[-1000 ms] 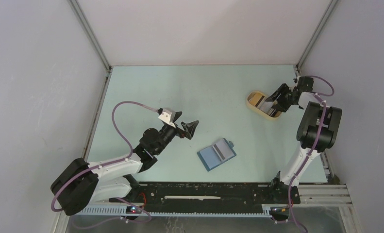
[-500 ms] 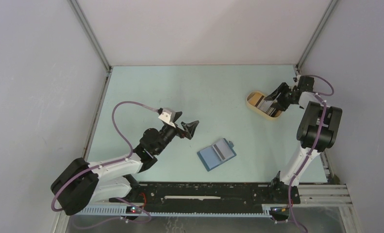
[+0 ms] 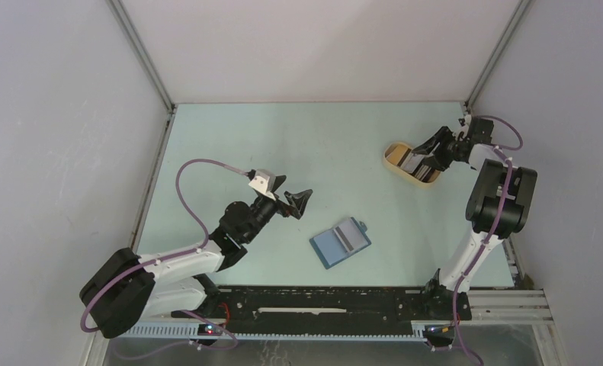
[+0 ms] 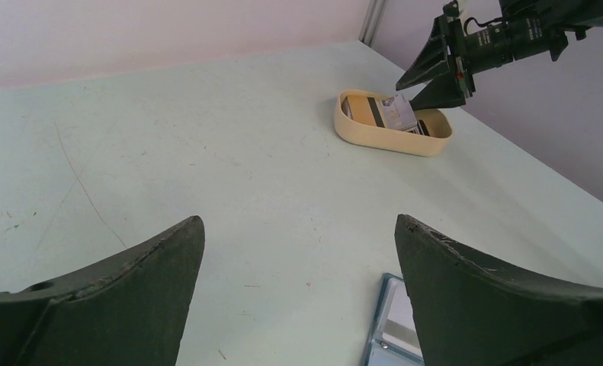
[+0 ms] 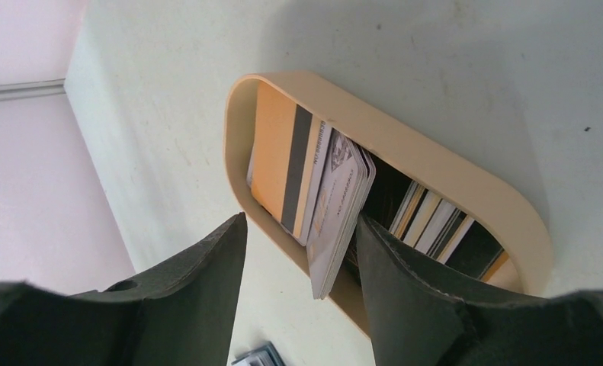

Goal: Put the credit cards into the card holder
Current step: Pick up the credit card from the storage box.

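The credit cards (image 5: 336, 206) lie in a tan oval tray (image 5: 450, 179) at the table's far right. A whitish-grey stack of them stands tilted over the tray's near rim. My right gripper (image 5: 302, 221) is open and straddles that stack. One finger is beside the stack and the other stands apart from it. In the top view this gripper (image 3: 428, 155) hovers at the tray (image 3: 393, 156). The card holder (image 3: 341, 242), a teal-blue wallet, lies flat mid-table. My left gripper (image 3: 290, 200) is open and empty, left of the card holder (image 4: 393, 335).
More cards, orange and dark-striped (image 5: 287, 164), fill the rest of the tray. The right wall and the back corner post (image 3: 481, 76) stand close behind the tray. Bare table (image 4: 206, 152) stretches between the two arms.
My right gripper has shifted slightly left and farther back over the tray. The left arm and the card holder have not moved.
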`<action>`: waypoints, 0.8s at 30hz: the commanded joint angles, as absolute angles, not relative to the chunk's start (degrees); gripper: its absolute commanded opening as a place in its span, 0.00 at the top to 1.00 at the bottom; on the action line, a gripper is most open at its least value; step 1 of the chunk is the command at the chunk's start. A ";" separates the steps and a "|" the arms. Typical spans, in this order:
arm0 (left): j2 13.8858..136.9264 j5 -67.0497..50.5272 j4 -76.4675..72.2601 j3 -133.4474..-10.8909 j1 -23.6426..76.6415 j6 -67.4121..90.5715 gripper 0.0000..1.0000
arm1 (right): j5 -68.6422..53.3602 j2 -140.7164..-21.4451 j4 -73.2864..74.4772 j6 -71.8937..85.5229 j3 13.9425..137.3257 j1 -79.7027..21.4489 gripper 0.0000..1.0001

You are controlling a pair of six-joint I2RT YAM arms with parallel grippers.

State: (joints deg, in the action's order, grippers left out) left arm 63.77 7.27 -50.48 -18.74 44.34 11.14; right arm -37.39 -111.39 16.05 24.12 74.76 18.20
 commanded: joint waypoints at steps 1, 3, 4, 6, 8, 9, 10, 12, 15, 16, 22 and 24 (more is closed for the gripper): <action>64.11 7.02 -53.00 -18.81 44.22 11.61 0.00 | -42.53 -111.83 12.32 27.60 76.32 17.29 0.37; 64.24 7.01 -53.00 -18.90 44.21 11.57 0.00 | -43.69 -112.48 11.27 28.51 76.23 17.40 0.37; 64.19 7.03 -53.00 -18.90 44.21 11.60 0.00 | -44.10 -112.68 10.57 29.09 76.06 17.48 0.36; 64.33 7.02 -53.00 -19.01 44.21 11.60 0.00 | -44.58 -112.99 9.77 29.87 75.99 17.49 0.36; 64.46 7.01 -53.00 -18.99 44.26 11.60 0.00 | -44.60 -113.45 9.19 30.51 75.94 17.42 0.35; 64.51 6.95 -53.00 -19.03 44.22 11.60 0.00 | -44.44 -113.72 9.00 30.73 75.98 17.34 0.35; 64.51 6.94 -53.00 -19.07 44.21 11.60 0.00 | -44.51 -114.03 8.71 30.89 75.99 17.25 0.35; 64.51 6.94 -53.00 -19.07 44.22 11.61 0.00 | -44.49 -114.65 8.23 31.26 76.02 17.08 0.35; 64.53 6.94 -53.00 -19.07 44.21 11.60 0.00 | -42.46 -115.30 9.74 30.54 76.78 16.73 0.35; 64.51 6.92 -53.00 -19.08 44.21 11.60 0.00 | -41.06 -115.50 11.22 29.76 77.32 16.63 0.35; 64.55 6.92 -53.00 -19.13 44.21 11.59 0.00 | -40.70 -115.73 11.75 29.68 77.53 16.83 0.34; 64.60 6.93 -52.98 -19.07 44.25 11.63 0.00 | -41.11 -115.82 11.48 29.87 77.59 16.62 0.34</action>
State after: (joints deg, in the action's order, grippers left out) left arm 64.51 7.25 -50.50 -18.74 44.34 11.16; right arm -40.84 -116.03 12.08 29.91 75.13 17.15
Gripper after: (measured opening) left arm 0.996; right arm 0.655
